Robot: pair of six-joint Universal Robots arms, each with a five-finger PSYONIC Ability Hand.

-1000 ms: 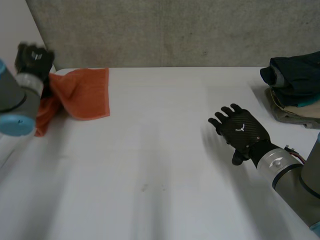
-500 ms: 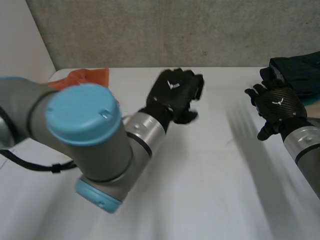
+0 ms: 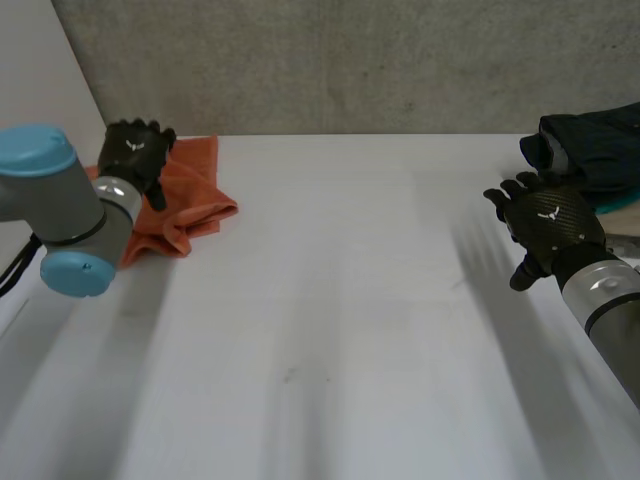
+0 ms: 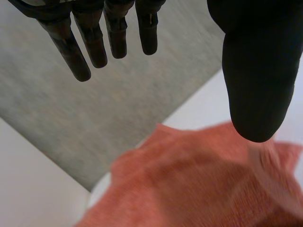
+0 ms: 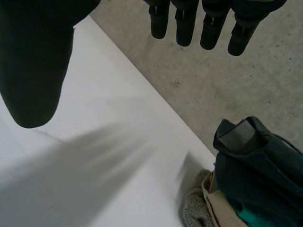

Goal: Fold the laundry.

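Note:
An orange towel [image 3: 185,200] lies crumpled at the table's far left corner; the left wrist view shows the orange towel [image 4: 199,184] under the palm. My left hand [image 3: 135,155] hovers over its left part with straight fingers [image 4: 94,42] and thumb [image 4: 255,85] spread, holding nothing. My right hand [image 3: 545,225] is raised at the right side, open, just short of a pile of folded clothes [image 3: 590,165]. In the right wrist view its fingers [image 5: 203,23] and thumb [image 5: 33,61] stand apart, with the pile of folded clothes [image 5: 255,175] beyond them.
The pile at the far right has a dark navy garment on top, teal and beige ones beneath. A grey wall [image 3: 330,60] runs behind the white table [image 3: 330,330].
My left hand let go of the towel, swung across the middle of the table and came back above it, open. The towel now lies bunched. My right hand moved toward the clothes pile.

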